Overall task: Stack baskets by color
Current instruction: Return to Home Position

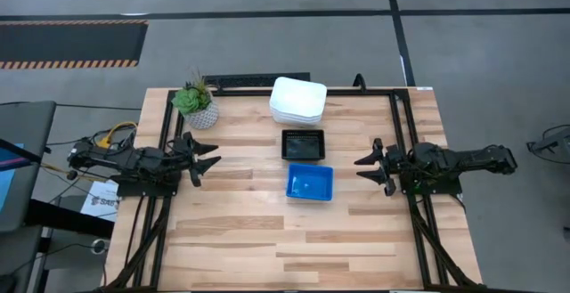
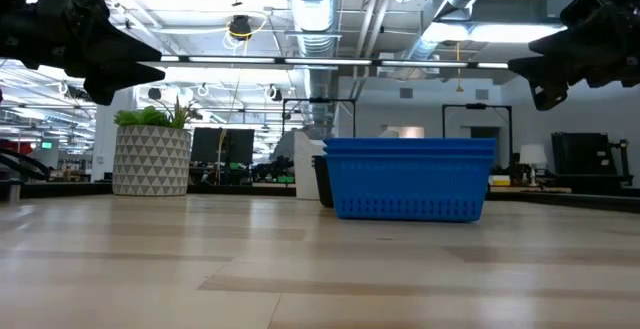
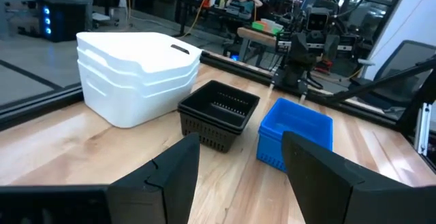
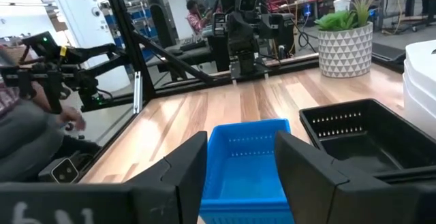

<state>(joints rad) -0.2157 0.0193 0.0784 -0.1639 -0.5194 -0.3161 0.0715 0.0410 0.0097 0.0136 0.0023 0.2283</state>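
1. White baskets (image 1: pixel 297 100): smooth opaque plastic, rounded corners, nested stack w/ 3 rims showing; back-center of table.
2. Black baskets (image 1: pixel 303 144): mesh walls, rectangular; just beside the white stack, mid-row. Count unclear.
3. Blue baskets (image 1: pixel 310 183): bright plastic, slotted lower wall, layered rims; just beside the black, front end of row.
4. Table (image 1: pixel 249 240): pale wood planks, dark frame.
5. Plant (image 1: pixel 196 103): green, in white pot w/ triangle pattern; back-left corner.
6. Left gripper (image 1: pixel 212 158): at table's left edge, jaws apart, empty, touching nothing.
7. Right gripper (image 1: pixel 363 167): at right edge, jaws apart, empty.
8. Paper sheet (image 1: pixel 100 202): off table's left side; print too small to read.
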